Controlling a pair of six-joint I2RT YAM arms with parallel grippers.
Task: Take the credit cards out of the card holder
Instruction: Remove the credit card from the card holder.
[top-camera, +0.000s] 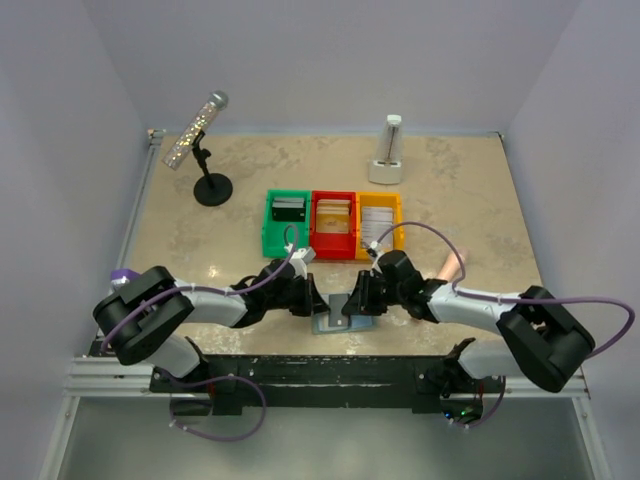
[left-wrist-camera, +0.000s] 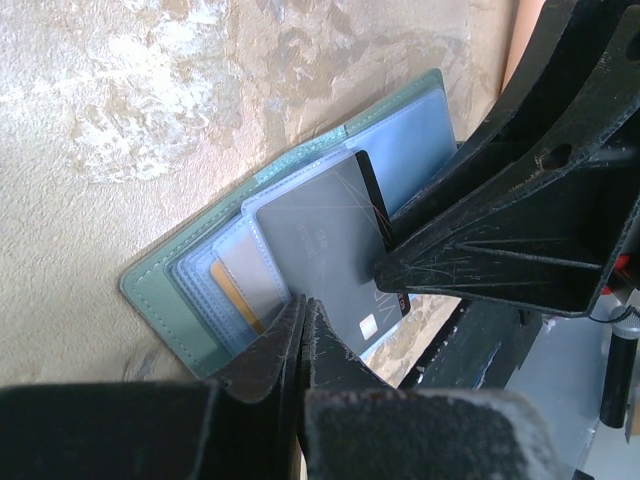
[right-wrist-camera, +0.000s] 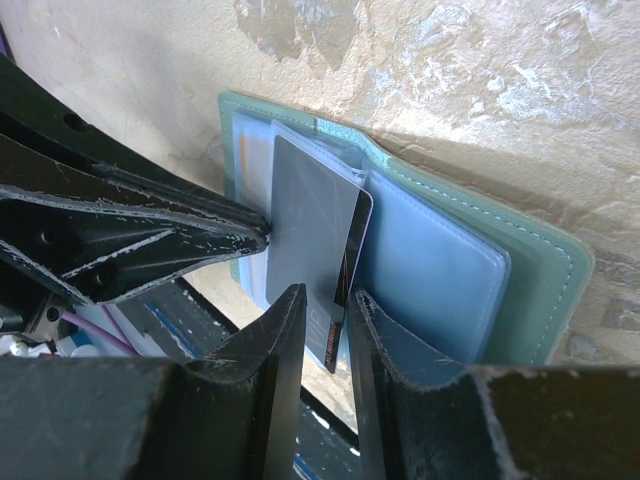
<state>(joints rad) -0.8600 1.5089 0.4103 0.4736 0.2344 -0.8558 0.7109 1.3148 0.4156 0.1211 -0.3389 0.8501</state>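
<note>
The pale blue-grey card holder lies open at the table's near edge, also seen in the left wrist view and the right wrist view. A grey credit card sticks partly out of its pockets. A tan card sits in a clear pocket. My left gripper is shut, its tip pressing on the pockets beside the grey card. My right gripper has its jaws narrowly apart astride the card's free end. In the top view the left gripper and right gripper meet over the holder.
Green, red and yellow bins holding cards stand just behind the holder. A glittery microphone on a black stand is at the back left. A white stand is at the back. A pinkish object lies right.
</note>
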